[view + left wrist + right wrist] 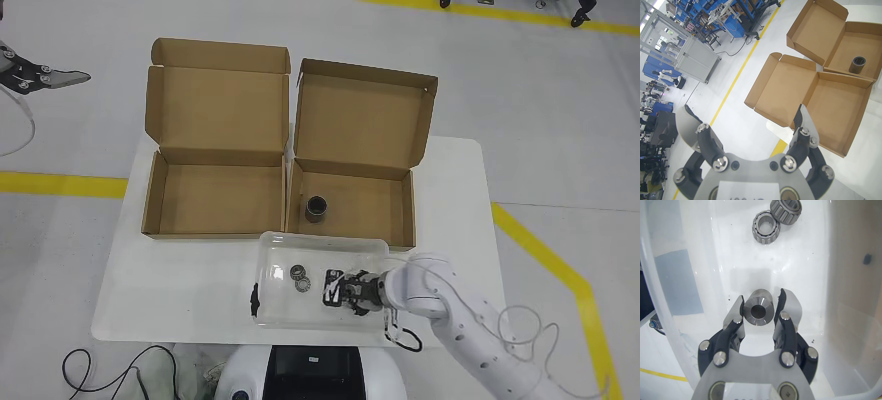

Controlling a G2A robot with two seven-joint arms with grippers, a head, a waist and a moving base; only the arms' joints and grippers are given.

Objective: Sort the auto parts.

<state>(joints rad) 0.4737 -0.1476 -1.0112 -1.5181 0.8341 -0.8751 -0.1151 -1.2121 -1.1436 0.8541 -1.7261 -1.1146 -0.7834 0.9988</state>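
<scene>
Two ribbed bearings (786,211) lie beyond right gripper (762,295), closing on smooth cylinder (753,318)

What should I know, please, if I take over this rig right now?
Left gripper: open, holding nothing, over the floor beside the table.
Right gripper: fingers closing on a grey metal sleeve inside the clear plastic tray.
Done: one dark metal sleeve stands in an open brown cardboard box.
Left: grip and box the sleeve; two ribbed grey roller bearings lie in the tray, unsorted.
</scene>
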